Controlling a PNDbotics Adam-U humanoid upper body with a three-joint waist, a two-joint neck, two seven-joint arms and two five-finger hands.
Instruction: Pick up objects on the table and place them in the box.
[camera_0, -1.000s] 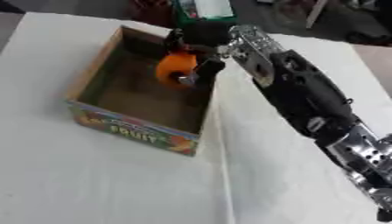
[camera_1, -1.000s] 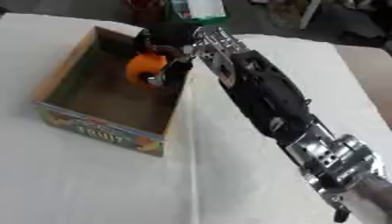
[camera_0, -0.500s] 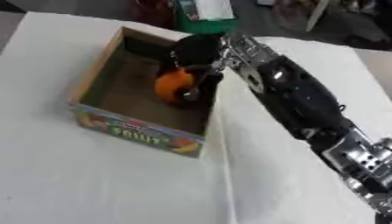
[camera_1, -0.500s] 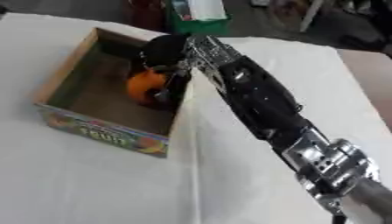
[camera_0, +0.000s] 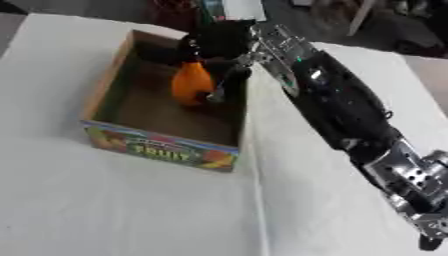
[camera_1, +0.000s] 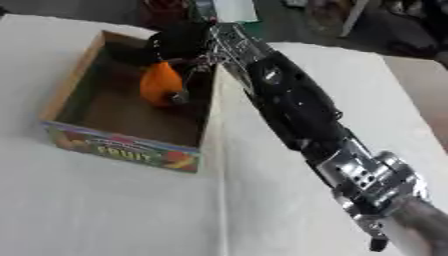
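Reaching into the far right of the box (camera_0: 103, 92), the right hand (camera_0: 213, 42) is letting go of an orange object (camera_0: 192, 84). Its fingers seem to be opening around it, though blur is obscuring them.

One open brown cardboard box (camera_0: 164, 148) with a colourful printed "FRUIT" front stands on one desk (camera_0: 105, 215) covered in white cloth. Inside the box there is one orange rounded object (camera_0: 192, 84), the only loose item to be counted. One black and silver robot arm (camera_0: 350, 120) reaches in from the right, ending in one black robot hand (camera_0: 219, 42) over the box. At the far edge stands one green and white packet (camera_0: 234, 9), partly hidden.
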